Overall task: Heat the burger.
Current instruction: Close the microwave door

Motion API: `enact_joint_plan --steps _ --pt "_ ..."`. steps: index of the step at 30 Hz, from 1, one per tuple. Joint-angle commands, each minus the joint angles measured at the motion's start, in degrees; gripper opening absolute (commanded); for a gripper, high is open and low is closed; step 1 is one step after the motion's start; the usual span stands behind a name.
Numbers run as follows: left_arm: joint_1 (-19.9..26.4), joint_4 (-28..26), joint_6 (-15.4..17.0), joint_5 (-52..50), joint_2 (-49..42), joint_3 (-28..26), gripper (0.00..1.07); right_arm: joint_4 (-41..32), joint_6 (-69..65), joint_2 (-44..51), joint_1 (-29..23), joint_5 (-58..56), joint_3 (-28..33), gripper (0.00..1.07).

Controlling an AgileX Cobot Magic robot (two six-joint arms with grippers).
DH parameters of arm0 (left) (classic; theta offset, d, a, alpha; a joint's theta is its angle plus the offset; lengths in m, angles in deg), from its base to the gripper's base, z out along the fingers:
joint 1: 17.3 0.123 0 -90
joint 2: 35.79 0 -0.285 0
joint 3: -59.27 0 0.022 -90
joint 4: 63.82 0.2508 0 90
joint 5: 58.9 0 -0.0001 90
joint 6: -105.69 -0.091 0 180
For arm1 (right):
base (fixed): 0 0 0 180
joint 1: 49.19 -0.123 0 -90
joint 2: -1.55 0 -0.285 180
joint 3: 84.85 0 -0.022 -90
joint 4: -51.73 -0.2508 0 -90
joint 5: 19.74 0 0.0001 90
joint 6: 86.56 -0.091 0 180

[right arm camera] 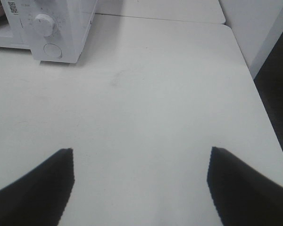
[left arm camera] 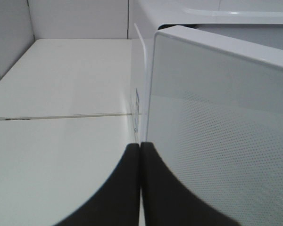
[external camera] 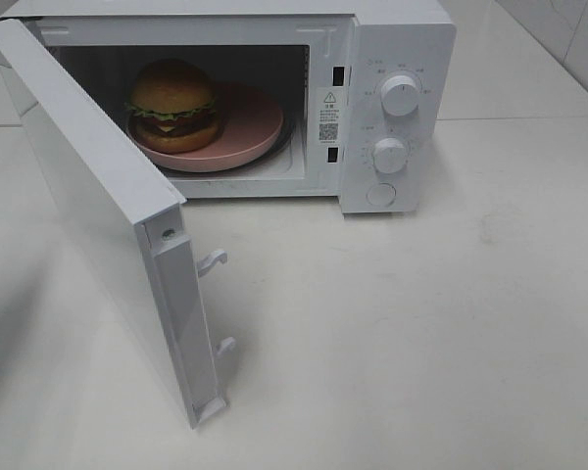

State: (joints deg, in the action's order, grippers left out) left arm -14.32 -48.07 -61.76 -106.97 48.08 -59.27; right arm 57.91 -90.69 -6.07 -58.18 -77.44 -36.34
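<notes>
While burger (external camera: 172, 106) sits in microwave (external camera: 397, 59) | left end effector (left arm camera: 140, 146) outside, beside door (left arm camera: 217, 117)

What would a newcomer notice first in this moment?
The burger sits on a pink plate inside the white microwave, whose door stands wide open on the left of the high view. The left gripper, shut, is close by the door's outer face, while the right gripper hangs open over the table.
</notes>
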Motion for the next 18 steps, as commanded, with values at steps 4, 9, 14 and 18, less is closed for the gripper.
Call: enact_joint_plan --steps 4,9,14,18 --pt "-4.6 3.9 1.5 -3.3 5.3 -3.6 0.00 0.2 0.1 1.9 0.3 0.8 0.2 0.76" --pt "-9.1 2.8 -0.7 -3.2 8.1 -5.6 0.00 0.2 0.1 1.9 0.3 0.8 0.2 0.76" --pt "-14.0 -1.6 -1.8 -3.4 11.9 -8.1 0.00 0.2 0.0 1.9 0.3 0.8 0.2 0.76" --pt "-15.5 -4.2 -1.8 -3.6 13.2 -9.2 0.00 0.2 0.0 1.9 0.3 0.8 0.2 0.76"
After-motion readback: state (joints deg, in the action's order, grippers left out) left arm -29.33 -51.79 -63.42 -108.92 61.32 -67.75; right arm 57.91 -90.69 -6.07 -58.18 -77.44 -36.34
